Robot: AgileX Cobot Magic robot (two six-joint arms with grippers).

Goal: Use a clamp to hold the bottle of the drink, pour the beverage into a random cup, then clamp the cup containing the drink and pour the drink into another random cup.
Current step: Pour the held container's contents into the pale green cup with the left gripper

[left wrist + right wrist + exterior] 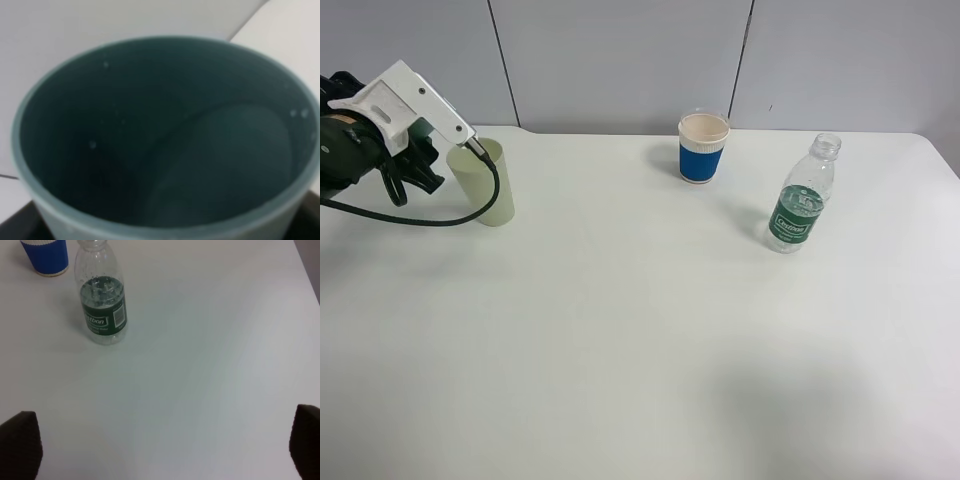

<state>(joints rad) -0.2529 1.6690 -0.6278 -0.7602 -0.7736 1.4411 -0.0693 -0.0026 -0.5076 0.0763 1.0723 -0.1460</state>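
Observation:
The teal cup (pixel 165 145) fills the left wrist view; its dark inside carries small droplets. My left gripper (pixel 418 160) is shut on this cup at the table's far left, right beside the pale yellow-green cup (pixel 485 185). In the exterior view the arm's white housing hides the teal cup. The bottle (pixel 800 200) stands upright at the right, with a green label and some water in it, and it also shows in the right wrist view as the bottle (pixel 102 305). My right gripper (pixel 162 442) is open, well short of the bottle, with nothing between its fingers.
A white paper cup with a blue band (pixel 704 148) stands at the back middle, left of the bottle; the right wrist view catches the paper cup (pixel 46 255) at its edge. The white table (pixel 640 350) stretches wide in front. A black cable loops past the pale cup.

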